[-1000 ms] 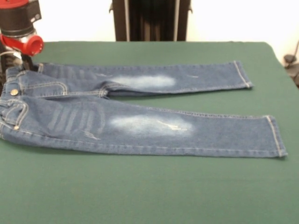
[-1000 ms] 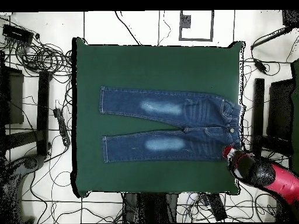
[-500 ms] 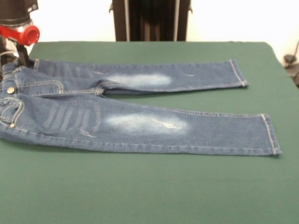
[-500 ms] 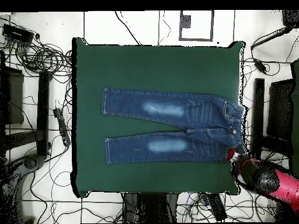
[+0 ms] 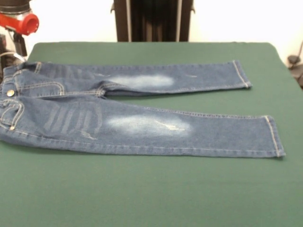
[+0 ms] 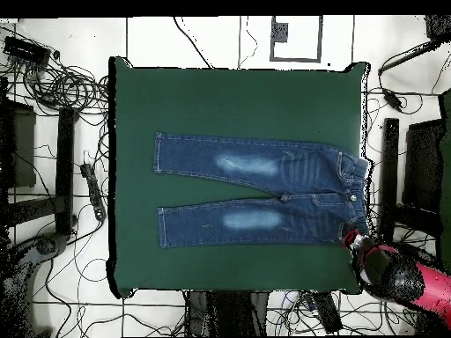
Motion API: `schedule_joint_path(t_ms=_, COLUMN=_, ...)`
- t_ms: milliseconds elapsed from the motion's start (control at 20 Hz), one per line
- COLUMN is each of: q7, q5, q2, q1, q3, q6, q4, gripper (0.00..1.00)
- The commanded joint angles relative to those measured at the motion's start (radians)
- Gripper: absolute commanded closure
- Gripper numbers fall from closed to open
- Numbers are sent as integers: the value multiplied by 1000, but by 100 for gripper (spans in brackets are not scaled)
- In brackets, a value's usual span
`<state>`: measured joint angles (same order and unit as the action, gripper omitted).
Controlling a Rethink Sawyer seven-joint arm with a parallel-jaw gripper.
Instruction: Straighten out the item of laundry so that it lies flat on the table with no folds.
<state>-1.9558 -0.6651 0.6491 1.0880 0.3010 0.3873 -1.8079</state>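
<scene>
Up at the far left corner in the front view, the gripper (image 5: pixel 16 45) hangs just beyond the waistband of the jeans (image 5: pixel 137 111), under the arm's red collar (image 5: pixel 21 22). Only dark parts of it show below that collar, so whether it is open or closed cannot be told, and contact with the denim cannot be made out either. In the overhead view the gripper (image 6: pixel 354 239) sits at the right side of the surface (image 6: pixel 238 97), just beside the waistband corner, with the red and black arm (image 6: pixel 410 286) running off toward the lower right.

Spread across the green surface (image 5: pixel 151 194), the jeans (image 6: pixel 260 189) lie front side up with both legs stretched out. In the front view the waistband is at the left, with a metal button (image 5: pixel 10 93) near its edge, and the legs run to the right. The far leg ends in a hem (image 5: pixel 241 74) well short of the right edge; the near leg reaches further right, its hem (image 5: pixel 274 136) also on the surface. The legs part from the crotch and leave a narrow wedge of green between them that widens to the right. A faded whitish patch (image 5: pixel 142 81) marks the far thigh and another (image 5: pixel 149 125) the near thigh. Faint pale creases stripe the near leg close to the pocket. The cloth looks flat, with no large folds.

Behind the far edge stands a dark pedestal (image 5: pixel 152 20). Around the surface in the overhead view, cables (image 6: pixel 62 79) lie on a pale floor.
</scene>
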Motion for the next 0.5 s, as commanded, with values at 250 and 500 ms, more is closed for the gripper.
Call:
schedule_joint_path(t_ms=250, q7=-93, q5=-64, q2=-31, q1=-118, q3=-55, q6=-116, q4=-129, gripper=100)
schedule_joint_path(t_ms=500, q7=-166, q5=-47, q2=-34, q1=-191, q3=-133, q6=-187, q4=-158, gripper=100)
